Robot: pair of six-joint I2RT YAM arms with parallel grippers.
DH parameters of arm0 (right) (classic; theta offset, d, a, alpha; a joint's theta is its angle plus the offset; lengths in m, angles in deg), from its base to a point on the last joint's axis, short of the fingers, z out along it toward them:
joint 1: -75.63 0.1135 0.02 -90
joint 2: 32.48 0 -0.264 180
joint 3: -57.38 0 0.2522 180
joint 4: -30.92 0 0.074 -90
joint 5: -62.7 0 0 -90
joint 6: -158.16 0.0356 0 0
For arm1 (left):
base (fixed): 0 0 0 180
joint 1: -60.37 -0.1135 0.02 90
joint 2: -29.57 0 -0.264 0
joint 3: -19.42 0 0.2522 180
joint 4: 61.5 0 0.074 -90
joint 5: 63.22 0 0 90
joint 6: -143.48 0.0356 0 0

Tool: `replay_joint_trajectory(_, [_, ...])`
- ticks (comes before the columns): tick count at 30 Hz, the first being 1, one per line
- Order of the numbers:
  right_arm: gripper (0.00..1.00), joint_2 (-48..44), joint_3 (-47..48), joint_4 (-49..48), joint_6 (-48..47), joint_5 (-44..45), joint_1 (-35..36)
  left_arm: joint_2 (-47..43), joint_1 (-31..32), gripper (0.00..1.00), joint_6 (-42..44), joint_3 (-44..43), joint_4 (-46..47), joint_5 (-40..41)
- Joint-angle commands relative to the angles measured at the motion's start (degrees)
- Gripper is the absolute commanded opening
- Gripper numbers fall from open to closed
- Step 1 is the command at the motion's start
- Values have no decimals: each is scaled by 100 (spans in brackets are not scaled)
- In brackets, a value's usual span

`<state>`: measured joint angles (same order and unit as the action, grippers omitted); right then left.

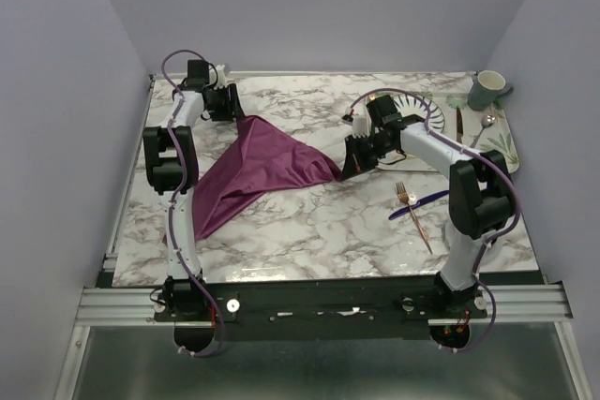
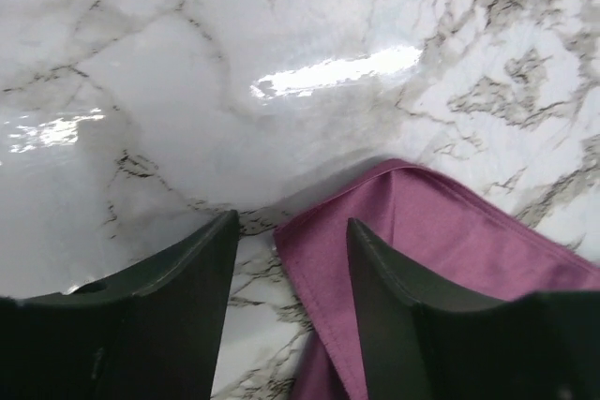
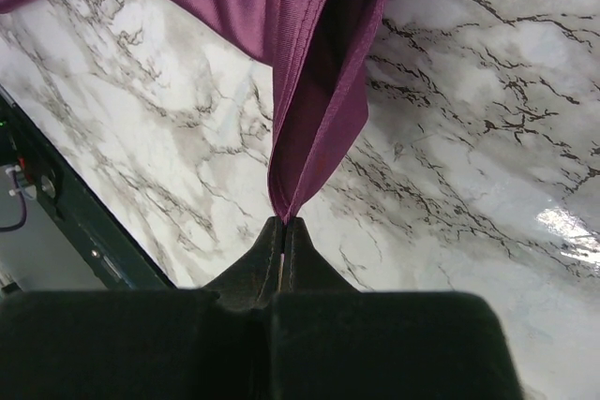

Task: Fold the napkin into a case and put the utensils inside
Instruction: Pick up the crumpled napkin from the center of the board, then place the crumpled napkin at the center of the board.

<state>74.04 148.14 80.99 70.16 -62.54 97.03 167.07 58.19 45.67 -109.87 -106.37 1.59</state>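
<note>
Right gripper (image 3: 284, 224): you have it clamped tight on one corner of the napkin (image 1: 258, 164), with the cloth lifted off the marble and hanging in a fold from the tips
Left gripper (image 2: 291, 231): jaws apart, low over the far-left of the table (image 1: 309, 231); one finger is over bare marble, the other over a flat napkin corner; no pinch visible
Napkin: spans between your two grippers in a rough triangle, with a tail trailing toward the near-left edge
Fork (image 1: 422, 229): copper, flat on the marble beside the right arm, well apart from the cloth
Knife (image 1: 436, 198): dark blue, crossing the fork; you can't tell which lies on top
Plate (image 1: 439, 111): far right, just behind the right gripper
Mug (image 1: 487, 89): far-right corner, with a spoon (image 1: 482, 125) near it
</note>
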Motion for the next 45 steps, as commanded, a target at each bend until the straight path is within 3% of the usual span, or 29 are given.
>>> replay_joint_trajectory(1, [1, 132, 255, 174, -147, 61, -5, 524, 42, 56, -299, -523, -289, -407])
replay_joint_trajectory(4, [1, 202, 395, 218, -367, 149, -14, 673, 42, 38, -335, -822, -448, -662])
replay_joint_trajectory(5, [1, 246, 526, 235, -410, 176, -5, 674, 42, 24, -317, -953, -527, -732])
replay_joint_trajectory(8, [1, 422, 781, 288, -586, 307, -14, 639, 24, 0, -265, -1243, -833, -1136])
replay_joint_trajectory(13, [1, 887, 1590, 367, -710, 431, -49, -414, -37, 0, 25, -921, -1046, -1980])
replay_joint_trajectory(17, [1, 1125, 2030, 411, -622, 404, -137, -1820, 76, 0, 909, 569, -1177, -2534])
replay_joint_trajectory(20, [1, 1126, 2162, 420, -569, 369, -172, -2743, 200, 0, 1596, 1215, -1728, -2622])
replay_joint_trajectory(21, [1, 1108, 2171, 403, -569, 378, -172, -3172, 426, 0, 2156, 1538, -1888, -2623])
replay_joint_trajectory(25, [1, 1011, 2136, 359, -604, 448, -181, -4500, 1051, 0, 2959, 2954, -2144, -2807])
replay_joint_trajectory(28, [1, 923, 2022, 350, -674, 545, -216, -5608, 2025, 0, 3486, 4131, -2233, -2737])
replay_joint_trajectory(30, [1, 879, 1917, 341, -736, 562, -234, -6318, 3096, 0, 3742, 4877, -2215, -2562])
replay_joint_trajectory(32, [1, 827, 1855, 341, -754, 571, -286, -6646, 3835, 0, 3893, 5293, -2040, -2220])
replay_joint_trajectory(33, [1, 809, 1820, 332, -771, 554, -295, -6804, 4622, 0, 3884, 5582, -1978, -2114])
replay_joint_trajectory(36, [1, 730, 1688, 297, -789, 440, -304, -6728, 5296, 0, 3787, 5769, -1776, -1998])
replay_joint_trajectory(38, [1, 669, 1609, 288, -815, 343, -304, -6561, 5271, 0, 3726, 5621, -1836, -1903])
replay_joint_trajectory(39, [1, 642, 1582, 288, -876, 221, -304, -6351, 5236, 5, 3787, 5289, -1967, -1867])
replay_joint_trajectory(40, [1, 607, 1539, 297, -912, 168, -304, -6262, 4766, 14, 3866, 5112, -2073, -2015])
replay_joint_trajectory(41, [1, 589, 1477, 297, -947, 115, -304, -6183, 4387, 33, 3849, 4962, -2135, -2242])
replay_joint_trajectory(42, [1, 537, 1442, 297, -1025, 1, -304, -6034, 3844, 42, 3527, 4734, -2040, -2862])
replay_joint_trajectory(43, [1, 502, 1415, 288, -1061, -52, -304, -5928, 2986, 48, 3297, 4636, -1900, -3017])
replay_joint_trajectory(45, [1, 449, 1327, 288, -1105, -123, -304, -5412, 2277, 52, 3076, 4182, -1731, -2792])
